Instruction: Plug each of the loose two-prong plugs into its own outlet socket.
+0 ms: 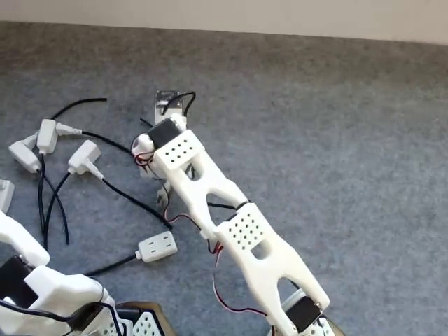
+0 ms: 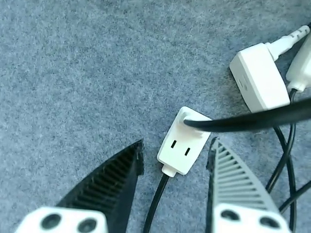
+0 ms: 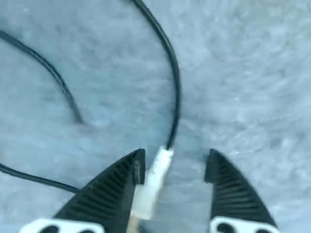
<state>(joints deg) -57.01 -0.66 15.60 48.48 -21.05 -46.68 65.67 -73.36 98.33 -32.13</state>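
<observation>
On the grey desk (image 1: 350,140), the right gripper (image 3: 176,154) stands wide, a white two-prong plug (image 3: 153,182) between its fingers, close beside one. The left wrist view shows the left gripper (image 2: 177,144), equally wide, held well above an outlet socket (image 2: 183,141) with its slots up.

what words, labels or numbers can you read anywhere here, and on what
None can be read in any view.
Socket: plain white face with two slots, no print visible.
White block: nothing printed on the sides shown.
Plug: too blurred to tell whether it bears any mark.
Arm: white shell with holes, no label visible.
</observation>
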